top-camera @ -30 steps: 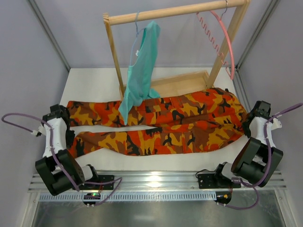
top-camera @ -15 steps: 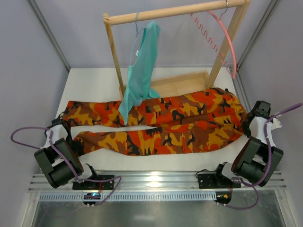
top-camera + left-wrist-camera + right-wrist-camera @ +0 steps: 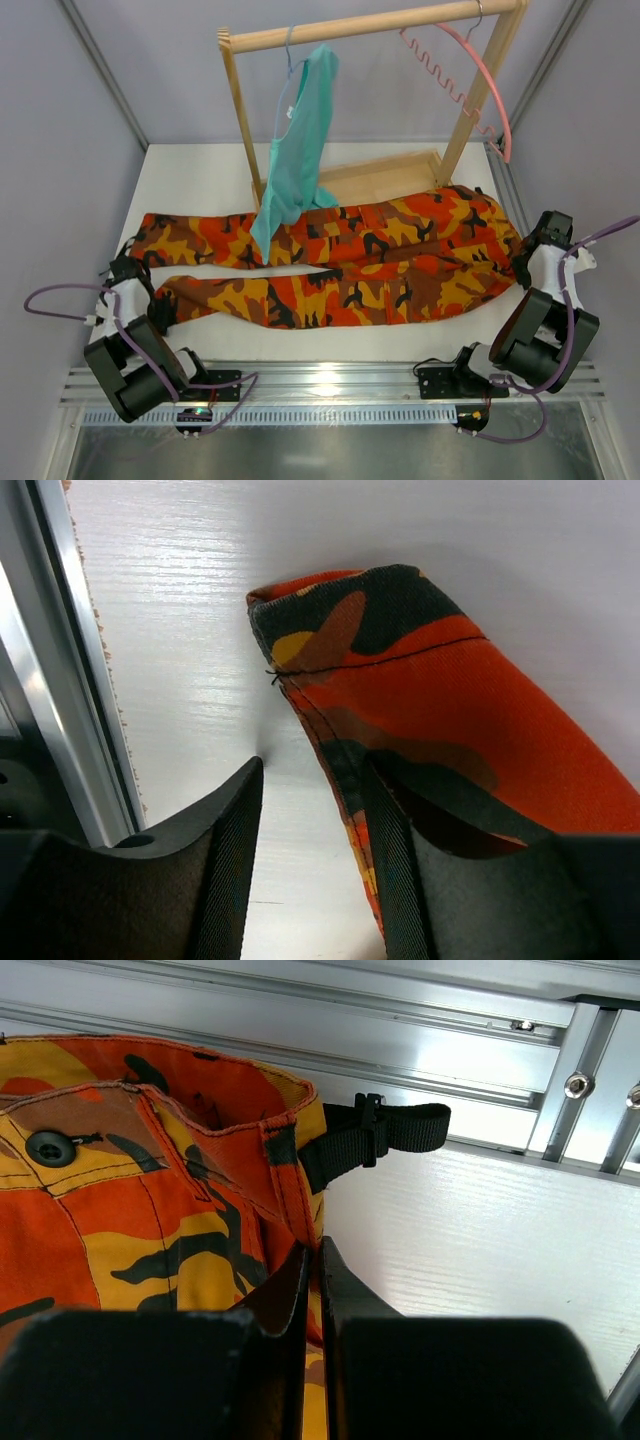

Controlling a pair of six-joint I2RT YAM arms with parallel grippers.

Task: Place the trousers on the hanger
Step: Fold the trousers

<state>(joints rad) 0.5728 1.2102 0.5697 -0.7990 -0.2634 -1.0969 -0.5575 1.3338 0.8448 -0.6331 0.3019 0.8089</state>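
Camouflage trousers [image 3: 340, 265] lie flat on the white table [image 3: 200, 170], waist to the right and leg hems to the left. The pink hanger [image 3: 480, 75] hangs by its hook from the rail of the wooden rack [image 3: 370, 25], above the waist end and clear of the cloth. At the near leg hem, the left gripper [image 3: 310, 780] has its jaws partly apart, one finger over the cloth edge, nothing clamped. The right gripper [image 3: 312, 1250] has its jaws closed on the waistband edge.

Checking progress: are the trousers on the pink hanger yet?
No, the trousers lie flat on the table, and the hanger hangs bare from the rail.
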